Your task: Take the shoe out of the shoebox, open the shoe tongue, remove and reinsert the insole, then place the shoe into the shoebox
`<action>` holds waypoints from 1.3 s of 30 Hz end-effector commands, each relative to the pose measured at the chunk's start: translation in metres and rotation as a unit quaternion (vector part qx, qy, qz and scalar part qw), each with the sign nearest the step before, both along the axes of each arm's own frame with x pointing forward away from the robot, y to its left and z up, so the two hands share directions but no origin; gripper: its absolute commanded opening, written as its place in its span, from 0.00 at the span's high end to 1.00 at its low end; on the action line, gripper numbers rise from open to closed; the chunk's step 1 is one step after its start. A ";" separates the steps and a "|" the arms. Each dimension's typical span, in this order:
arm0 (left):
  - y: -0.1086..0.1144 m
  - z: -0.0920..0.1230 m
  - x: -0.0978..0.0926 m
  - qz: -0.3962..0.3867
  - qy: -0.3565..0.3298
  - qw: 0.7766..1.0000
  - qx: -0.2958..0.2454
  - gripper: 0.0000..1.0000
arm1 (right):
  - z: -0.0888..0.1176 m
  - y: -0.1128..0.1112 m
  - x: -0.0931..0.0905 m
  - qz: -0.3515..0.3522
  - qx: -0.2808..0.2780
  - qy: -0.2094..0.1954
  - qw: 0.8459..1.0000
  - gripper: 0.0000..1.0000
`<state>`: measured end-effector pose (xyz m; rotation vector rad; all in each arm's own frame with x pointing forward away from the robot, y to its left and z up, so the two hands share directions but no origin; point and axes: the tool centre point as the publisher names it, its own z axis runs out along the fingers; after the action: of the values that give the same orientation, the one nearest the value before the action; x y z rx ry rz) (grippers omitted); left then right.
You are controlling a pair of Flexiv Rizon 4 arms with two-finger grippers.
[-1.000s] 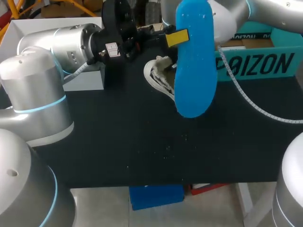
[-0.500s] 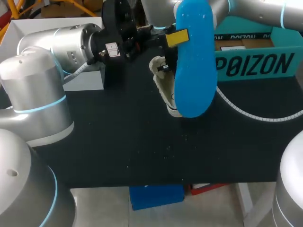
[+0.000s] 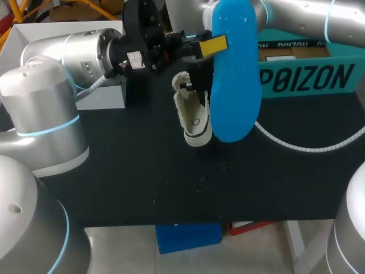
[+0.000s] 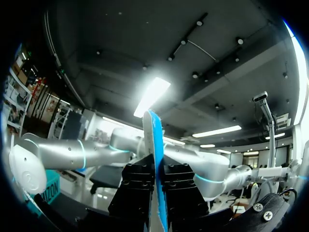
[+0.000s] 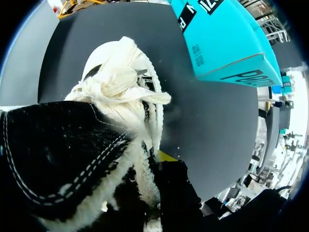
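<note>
Over the black table (image 3: 142,171), left end effector (image 3: 217,44) clamps the insole (image 3: 235,85), screening the right end effector (image 5: 149,162) gripping the shoe (image 3: 193,117).

The blue insole (image 3: 235,68) hides the far side of the shoe (image 3: 193,117). Behind the insole, the shoebox (image 3: 308,77) is cut off at the edge.

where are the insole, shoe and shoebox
insole (image 3: 235,74), head view, middle of its blue face
shoe (image 3: 191,119), head view, its cream side
shoebox (image 3: 308,77), head view, teal front wall
</note>
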<state>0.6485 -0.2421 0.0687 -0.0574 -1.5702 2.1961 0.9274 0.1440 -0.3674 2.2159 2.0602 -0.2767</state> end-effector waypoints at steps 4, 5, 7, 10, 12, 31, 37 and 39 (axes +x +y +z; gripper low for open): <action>-0.002 -0.001 0.000 0.001 0.000 1.000 -0.001 1.00 | -0.022 0.003 0.001 -0.019 0.006 0.007 1.000 1.00; -0.002 -0.001 0.000 0.001 0.000 1.000 -0.001 1.00 | -0.024 0.003 0.000 -0.018 0.007 0.006 1.000 1.00; -0.002 -0.001 0.000 0.001 0.000 1.000 -0.001 1.00 | -0.029 0.002 -0.002 -0.013 0.014 0.008 1.000 0.94; -0.002 -0.001 0.000 0.001 0.000 1.000 -0.001 1.00 | -0.032 -0.004 -0.006 -0.024 0.038 0.008 0.999 0.00; -0.002 -0.001 0.000 0.001 0.000 1.000 -0.001 1.00 | -0.026 -0.009 -0.009 -0.024 0.048 -0.002 0.999 0.00; -0.002 -0.001 0.000 0.001 0.000 1.000 -0.001 1.00 | 0.082 -0.024 -0.016 0.003 0.341 -0.053 0.939 0.00; -0.002 -0.001 0.000 0.001 0.000 1.000 -0.001 1.00 | 0.082 -0.024 -0.016 0.003 0.341 -0.053 0.939 0.00; -0.002 -0.001 0.000 0.001 0.000 1.000 -0.001 1.00 | 0.094 -0.033 -0.021 -0.032 0.452 -0.033 0.891 0.00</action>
<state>0.6485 -0.2421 0.0687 -0.0575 -1.5701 2.1960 0.9127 0.1231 -0.2814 2.4539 2.2974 0.4588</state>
